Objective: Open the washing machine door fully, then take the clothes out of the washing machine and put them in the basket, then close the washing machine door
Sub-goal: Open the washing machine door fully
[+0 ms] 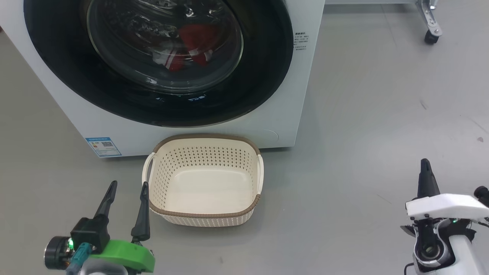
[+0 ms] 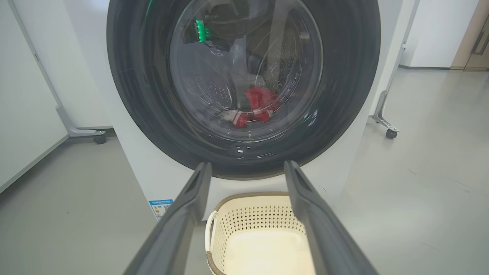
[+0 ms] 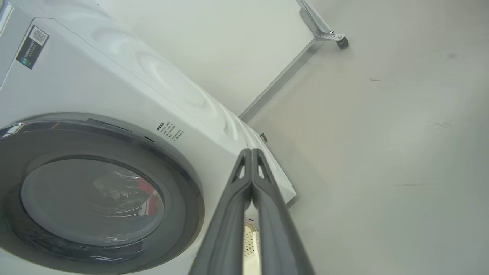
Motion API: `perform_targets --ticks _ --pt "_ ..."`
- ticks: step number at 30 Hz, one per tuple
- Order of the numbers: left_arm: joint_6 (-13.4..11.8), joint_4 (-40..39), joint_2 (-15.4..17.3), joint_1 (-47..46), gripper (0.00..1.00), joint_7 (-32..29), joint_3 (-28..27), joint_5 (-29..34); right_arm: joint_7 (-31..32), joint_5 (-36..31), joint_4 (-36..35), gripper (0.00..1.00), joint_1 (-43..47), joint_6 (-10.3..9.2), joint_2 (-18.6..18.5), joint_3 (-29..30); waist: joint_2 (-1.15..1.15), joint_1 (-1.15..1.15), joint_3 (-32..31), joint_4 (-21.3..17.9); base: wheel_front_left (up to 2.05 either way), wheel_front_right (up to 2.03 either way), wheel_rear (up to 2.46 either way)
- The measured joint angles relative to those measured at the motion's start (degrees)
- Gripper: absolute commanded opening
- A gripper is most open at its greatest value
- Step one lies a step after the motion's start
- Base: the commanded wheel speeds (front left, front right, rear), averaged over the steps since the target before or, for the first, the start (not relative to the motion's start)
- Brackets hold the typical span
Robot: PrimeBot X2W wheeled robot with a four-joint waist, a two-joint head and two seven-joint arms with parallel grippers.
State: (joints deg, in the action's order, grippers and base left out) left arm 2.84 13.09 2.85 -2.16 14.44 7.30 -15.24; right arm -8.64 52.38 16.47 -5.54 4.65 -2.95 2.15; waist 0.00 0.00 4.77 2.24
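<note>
The white washing machine (image 1: 49, 95) stands ahead with its black-rimmed round door (image 1: 263, 76) closed. Through the glass I see red and white clothes (image 1: 193, 47) lying in the drum; the same clothes (image 2: 259, 105) show in the left wrist view. The cream basket (image 1: 204, 215) sits on the floor in front of the machine and holds nothing. To the left of the basket, low down, my left gripper (image 1: 128, 187) is open and holds nothing. My right gripper (image 1: 425, 164) is far to the right over bare floor, its fingers (image 3: 250, 175) pressed together on nothing.
A metal frame leg with a caster wheel (image 1: 431, 36) stands on the grey floor at the back right. Another caster (image 2: 100, 138) and a white panel are left of the machine. Open floor lies to the right of the basket.
</note>
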Motion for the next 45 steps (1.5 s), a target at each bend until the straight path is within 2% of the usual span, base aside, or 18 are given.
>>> perform_targets --ticks 5,13,26,33,40,45 --pt "0.05 -0.63 -0.05 -1.41 1.0 0.0 0.16 0.18 5.16 9.75 0.9 0.0 -4.22 0.79 0.41 1.36 0.0 0.0 1.88 0.63 0.0 0.0 0.0" --pt "0.55 -1.31 -0.12 -3.96 1.0 0.0 1.49 0.4 13.59 22.76 1.32 0.0 -13.32 0.74 0.33 4.33 0.0 0.0 5.45 1.79 0.0 0.0 0.0" --pt "1.07 -2.45 -0.43 -9.23 1.0 0.0 3.65 0.73 21.9 27.28 1.9 0.0 -27.85 -1.85 -1.68 5.16 0.0 0.0 12.09 5.37 0.0 0.0 0.0" --pt "1.14 -2.45 -0.52 -10.83 1.0 0.0 4.55 0.73 25.01 28.21 1.97 0.0 -35.33 -3.32 -4.04 5.04 0.0 0.0 15.38 7.41 0.0 0.0 0.0" --pt "1.51 -2.4 -0.73 -12.77 1.0 0.0 6.12 0.7 27.8 26.64 2.75 0.0 -42.07 -3.69 -7.64 2.86 0.0 0.01 18.46 9.27 0.0 0.0 0.0" --pt "1.51 -2.35 -0.76 -13.62 1.0 0.0 7.55 0.05 30.77 27.04 4.38 0.0 -45.99 -4.85 -7.8 1.94 0.0 0.01 20.13 10.64 0.0 0.0 0.0"
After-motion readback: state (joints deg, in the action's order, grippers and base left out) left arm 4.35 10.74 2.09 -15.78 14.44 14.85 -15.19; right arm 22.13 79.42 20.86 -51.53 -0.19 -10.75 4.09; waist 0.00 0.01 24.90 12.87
